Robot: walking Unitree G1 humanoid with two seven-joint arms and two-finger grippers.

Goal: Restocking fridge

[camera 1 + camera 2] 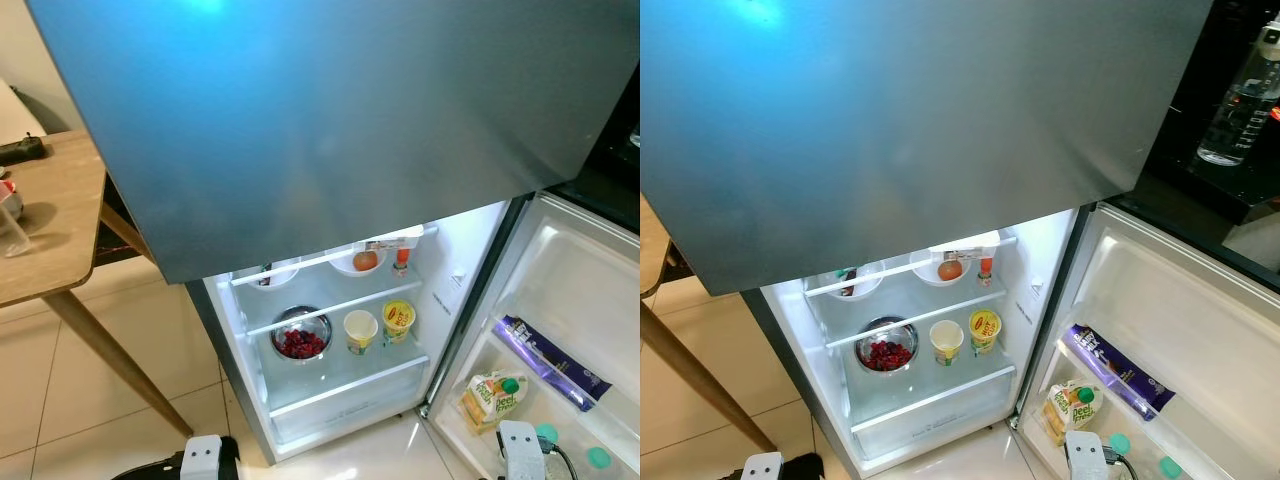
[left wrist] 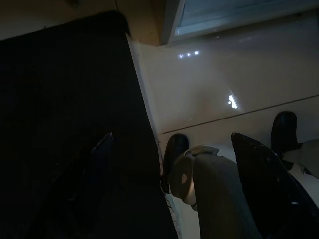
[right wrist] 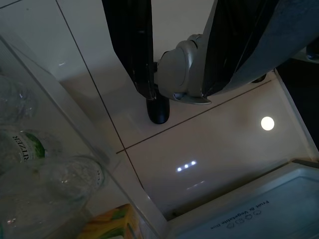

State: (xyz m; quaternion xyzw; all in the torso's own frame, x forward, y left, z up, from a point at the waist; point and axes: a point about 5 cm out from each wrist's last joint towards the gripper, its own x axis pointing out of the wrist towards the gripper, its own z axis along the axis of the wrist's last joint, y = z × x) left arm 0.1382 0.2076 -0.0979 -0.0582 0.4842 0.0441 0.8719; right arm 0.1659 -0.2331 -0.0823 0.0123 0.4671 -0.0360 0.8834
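The fridge's lower compartment [image 1: 330,385] stands open below the shut grey freezer door [image 1: 330,110]. Its top shelf holds a white bowl with an orange fruit [image 1: 362,261], a small red bottle [image 1: 401,262] and another white bowl [image 1: 272,276]. On the shelf below are a steel bowl of red berries [image 1: 301,338], a paper cup [image 1: 361,330] and a yellow tub [image 1: 398,318]. Both arms hang low in front of the fridge. My left gripper [image 2: 179,169] is in deep shade. The right gripper [image 3: 182,99] is open over the floor tiles and holds nothing.
The open fridge door [image 1: 590,290] at the right carries a purple packet [image 1: 552,362], a green-and-white carton [image 1: 492,397] and bottles with teal caps [image 1: 598,457]. A wooden table [image 1: 50,220] with a glass [image 1: 12,228] stands at the left. A water bottle [image 1: 1240,100] sits on a dark counter.
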